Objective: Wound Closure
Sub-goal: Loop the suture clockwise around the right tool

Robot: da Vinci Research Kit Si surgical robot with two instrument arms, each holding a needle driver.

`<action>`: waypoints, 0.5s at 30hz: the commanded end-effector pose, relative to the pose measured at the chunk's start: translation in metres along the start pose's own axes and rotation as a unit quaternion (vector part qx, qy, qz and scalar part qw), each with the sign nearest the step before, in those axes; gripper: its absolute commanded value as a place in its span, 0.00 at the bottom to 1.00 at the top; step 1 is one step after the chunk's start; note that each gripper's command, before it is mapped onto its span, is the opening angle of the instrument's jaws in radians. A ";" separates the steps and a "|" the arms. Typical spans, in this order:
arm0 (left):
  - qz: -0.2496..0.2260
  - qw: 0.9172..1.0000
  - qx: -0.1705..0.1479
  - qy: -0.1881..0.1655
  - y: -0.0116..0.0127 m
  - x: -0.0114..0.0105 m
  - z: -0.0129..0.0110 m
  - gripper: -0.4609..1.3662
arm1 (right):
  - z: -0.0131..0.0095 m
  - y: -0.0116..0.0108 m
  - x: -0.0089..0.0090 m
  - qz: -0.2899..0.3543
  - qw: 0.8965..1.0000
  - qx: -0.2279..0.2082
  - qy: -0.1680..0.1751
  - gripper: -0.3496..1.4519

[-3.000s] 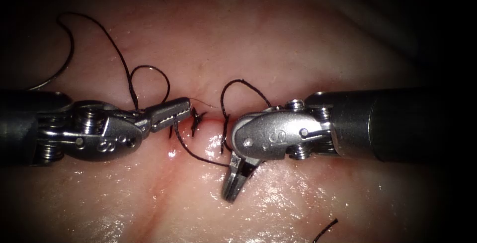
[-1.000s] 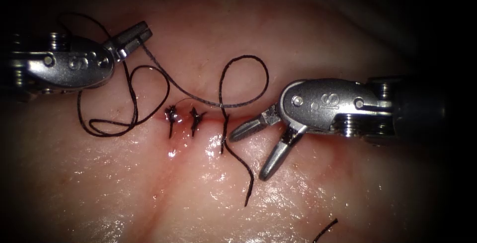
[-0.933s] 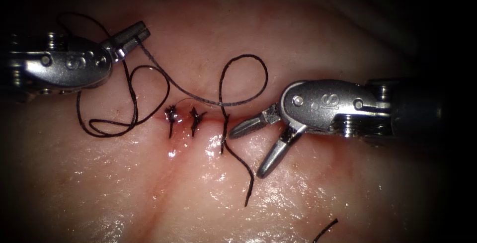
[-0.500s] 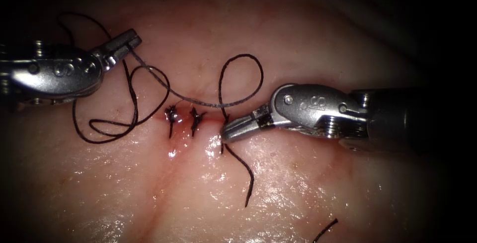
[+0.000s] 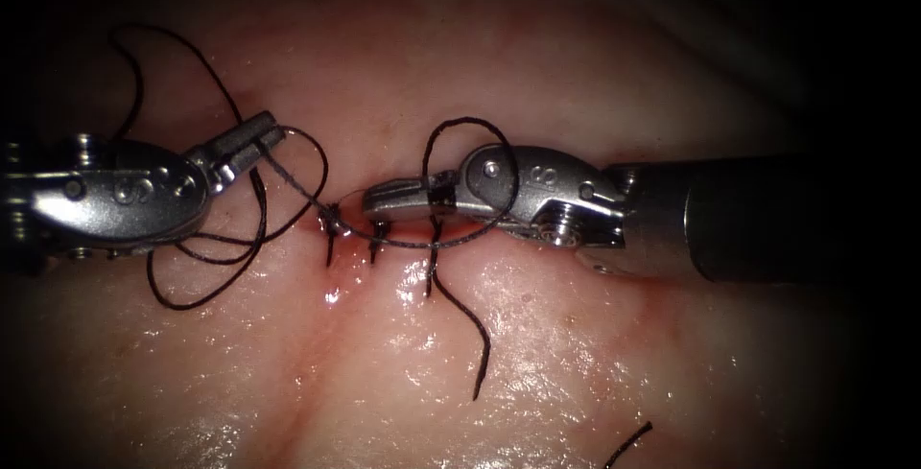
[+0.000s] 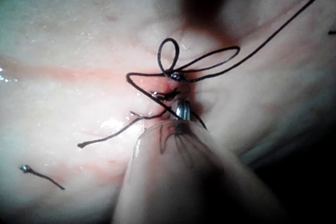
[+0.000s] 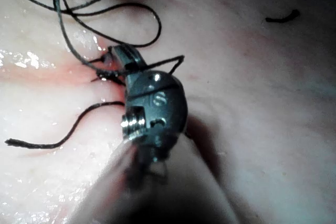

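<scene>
Left tool [image 5: 261,138]: jaws closed on the thread, held left of the cut and just above its line; nothing else in its grasp.
Right tool [image 5: 384,202]: jaws closed, lying along the cut [image 5: 403,235] with the tip over the stitches; whether thread is pinched between them cannot be told. Its head also shows in the right wrist view [image 7: 122,56].
Thread [image 5: 293,179]: runs in a slack curve from the left tool past the leftmost knot into a loop that arches over the right tool's wrist; slack coils lie left of the cut; a free tail trails below it.
Stitches [image 5: 331,222]: two knotted, a third strand just right of them.
Needle: cannot be made out.
Tissue [image 5: 537,354]: glistening, red fluid along the cut.
Cut ends of thread [image 5: 628,445]: loose on the tissue.
</scene>
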 end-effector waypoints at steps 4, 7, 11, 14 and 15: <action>0.004 1.000 0.000 0.001 -0.0011 0.0008 0.0005 0.06 | -0.0004 0.0007 0.0008 0.006 0.999 -0.017 0.028 0.00; 0.003 1.000 -0.001 0.001 -0.0017 0.0015 0.0007 0.06 | -0.0008 0.0010 0.0015 0.011 0.998 -0.035 0.041 0.00; -0.001 1.000 -0.002 0.000 -0.0020 0.0023 0.0009 0.06 | -0.0012 0.0009 0.0020 0.015 0.996 -0.065 0.059 0.00; 0.001 1.000 -0.002 0.002 -0.0023 0.0025 0.0012 0.06 | -0.0011 0.0008 0.0020 0.021 0.995 -0.069 0.064 0.00; 0.001 1.000 -0.003 0.003 -0.0026 0.0025 0.0014 0.06 | -0.0011 0.0008 0.0019 0.024 0.995 -0.071 0.066 0.00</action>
